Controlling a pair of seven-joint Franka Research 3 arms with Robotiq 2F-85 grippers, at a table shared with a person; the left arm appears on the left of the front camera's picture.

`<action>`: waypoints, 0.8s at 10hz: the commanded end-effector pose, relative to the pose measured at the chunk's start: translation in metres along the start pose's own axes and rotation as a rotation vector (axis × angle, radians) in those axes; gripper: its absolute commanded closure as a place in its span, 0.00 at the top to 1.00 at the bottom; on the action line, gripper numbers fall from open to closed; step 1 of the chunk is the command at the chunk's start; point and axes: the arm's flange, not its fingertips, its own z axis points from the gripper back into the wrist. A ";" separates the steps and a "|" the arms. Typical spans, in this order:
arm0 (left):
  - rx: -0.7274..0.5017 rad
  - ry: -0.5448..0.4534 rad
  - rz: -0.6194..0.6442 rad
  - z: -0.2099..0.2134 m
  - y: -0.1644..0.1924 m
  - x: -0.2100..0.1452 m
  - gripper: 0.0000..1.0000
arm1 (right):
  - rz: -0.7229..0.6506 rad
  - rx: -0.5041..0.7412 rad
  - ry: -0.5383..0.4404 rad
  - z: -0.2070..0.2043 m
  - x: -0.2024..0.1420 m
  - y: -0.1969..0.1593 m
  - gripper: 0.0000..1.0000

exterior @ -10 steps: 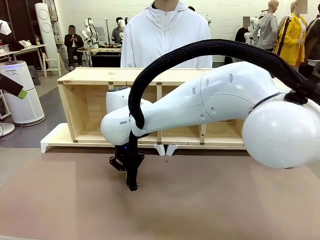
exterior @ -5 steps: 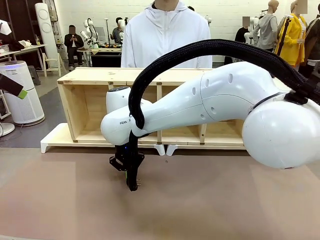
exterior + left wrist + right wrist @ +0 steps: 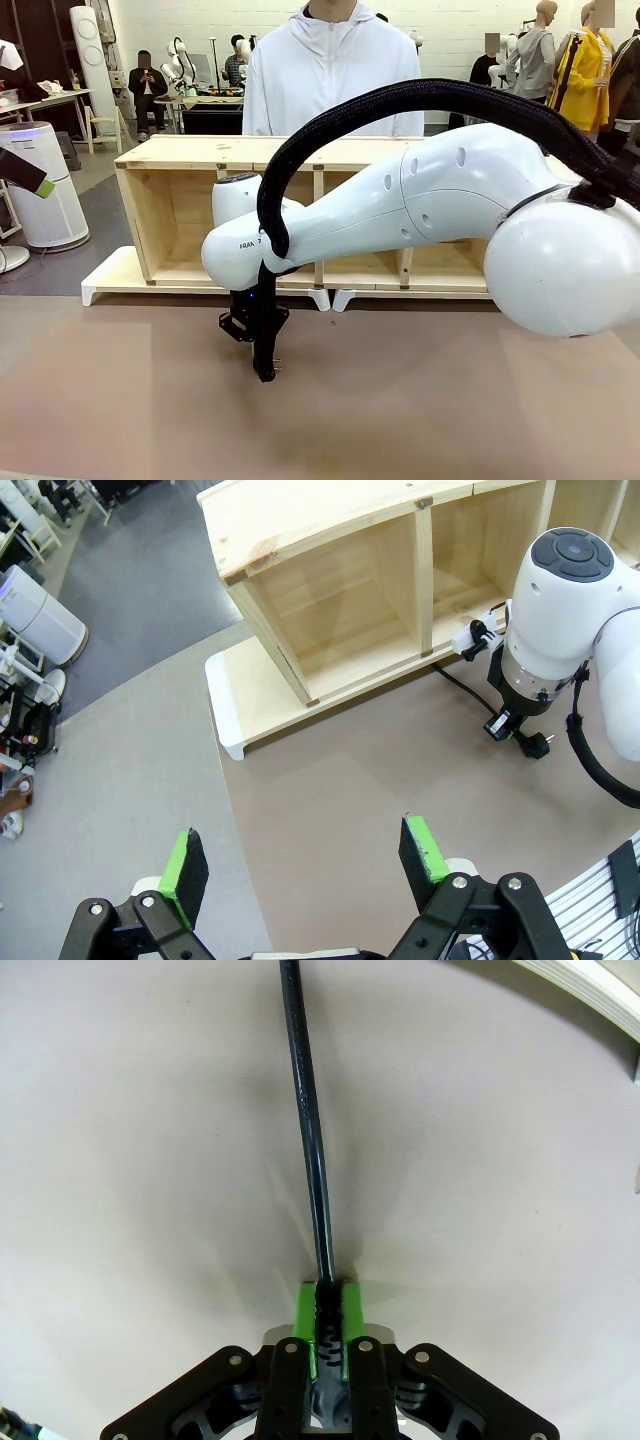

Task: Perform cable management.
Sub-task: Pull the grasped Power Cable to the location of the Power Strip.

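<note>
Nothing had changed across the last second. In the front view the right arm (image 3: 400, 210) stayed in the same reach across the middle, and its claw (image 3: 264, 370) kept pointing down at the brown desk (image 3: 450, 400) in front of the wooden shelf (image 3: 180, 150). The person in the white hooded top (image 3: 335, 70) had not shifted behind the shelf.

The left claw (image 3: 303, 858) hung high above the desk's left part with its jaws spread wide. Its green pads (image 3: 185, 865) stood well apart and held nothing.

From that wrist view the cable (image 3: 455, 675) ran from the foot of the shelf, near a white power strip (image 3: 478, 635), across the desk to the right claw (image 3: 500, 725). Its two-pin plug (image 3: 535, 743) showed just beside the claw.

The right claw (image 3: 328, 1310) was fully closed on the cable (image 3: 310, 1140). Its green pads (image 3: 305, 1305) pinched the ribbed end of the cord between them. From there the cord ran straight away over the desk to the top edge of that picture, lying on or just above the surface; which of the two could not be told.
</note>
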 end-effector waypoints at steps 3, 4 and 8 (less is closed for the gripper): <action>0.004 -0.005 0.000 -0.001 0.000 0.002 1.00 | 0.079 0.023 0.056 -0.002 -0.037 -0.006 0.12; 0.004 -0.005 0.000 -0.001 0.000 0.002 1.00 | 0.105 0.028 0.069 -0.002 -0.054 -0.007 0.12; 0.004 -0.005 0.000 -0.001 0.000 0.002 1.00 | 0.058 -0.029 0.124 0.009 -0.120 -0.017 0.12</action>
